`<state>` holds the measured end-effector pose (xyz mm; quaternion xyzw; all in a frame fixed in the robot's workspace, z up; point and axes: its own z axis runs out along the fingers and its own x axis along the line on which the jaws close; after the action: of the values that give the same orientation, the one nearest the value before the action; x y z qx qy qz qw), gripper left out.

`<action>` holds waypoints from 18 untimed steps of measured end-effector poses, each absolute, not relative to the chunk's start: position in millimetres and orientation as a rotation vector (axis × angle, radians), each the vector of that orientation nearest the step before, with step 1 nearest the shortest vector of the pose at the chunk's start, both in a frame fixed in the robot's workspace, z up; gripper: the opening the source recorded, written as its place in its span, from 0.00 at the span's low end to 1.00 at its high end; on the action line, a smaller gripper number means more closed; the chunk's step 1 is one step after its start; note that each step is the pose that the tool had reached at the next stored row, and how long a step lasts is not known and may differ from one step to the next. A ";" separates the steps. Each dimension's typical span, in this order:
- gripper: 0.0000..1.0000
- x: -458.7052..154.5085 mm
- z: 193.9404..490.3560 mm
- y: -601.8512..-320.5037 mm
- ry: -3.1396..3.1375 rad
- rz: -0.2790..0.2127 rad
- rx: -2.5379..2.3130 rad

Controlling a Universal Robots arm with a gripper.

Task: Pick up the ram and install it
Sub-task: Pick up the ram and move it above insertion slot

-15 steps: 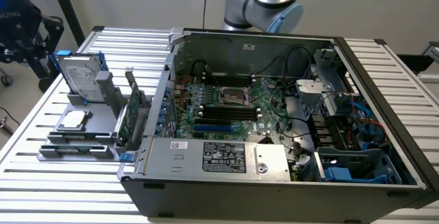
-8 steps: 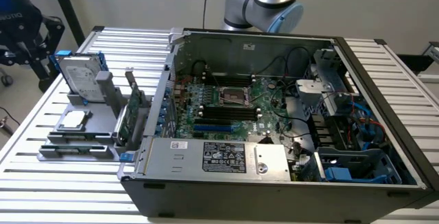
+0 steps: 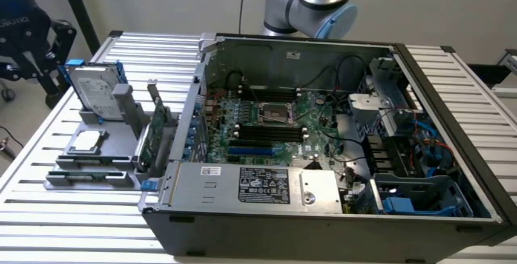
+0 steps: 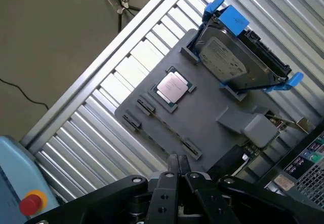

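The ram is a thin green stick standing on edge in the grey holder on the table, at the exterior view's left of the open computer case. From the wrist view the ram is a thin line between two clips, just beside the CPU. My gripper hovers above the holder's edge, shut with nothing between its black fingers. The motherboard with its long black slots lies inside the case.
The holder also carries a hard drive in a blue bracket, a CPU and an upright green expansion card. The arm's base stands behind the case. The slatted metal table surrounds everything.
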<state>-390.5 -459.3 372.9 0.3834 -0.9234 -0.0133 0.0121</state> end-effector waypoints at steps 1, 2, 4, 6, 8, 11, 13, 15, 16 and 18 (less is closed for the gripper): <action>0.11 -390.5 372.5 -459.3 -2.868 -0.041 1.221; 0.11 -390.5 372.1 -459.4 -2.856 -0.041 1.247; 0.11 -390.5 371.2 -459.4 -2.833 -0.040 1.298; 0.11 -390.5 370.3 -459.4 -2.808 -0.039 1.349; 0.11 -390.5 369.5 -459.4 -2.783 -0.039 1.400; 0.11 -390.5 368.2 -459.3 -2.743 -0.038 1.475; 0.11 -390.5 367.3 -459.3 -2.716 -0.037 1.524; 0.11 -390.5 366.5 -459.3 -2.687 -0.036 1.573; 0.11 -390.5 366.0 -459.4 -2.672 -0.036 1.598; 0.11 -390.5 365.2 -459.4 -2.642 -0.035 1.646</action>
<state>-390.5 -459.4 365.2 0.5286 -0.8487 -0.0112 0.0142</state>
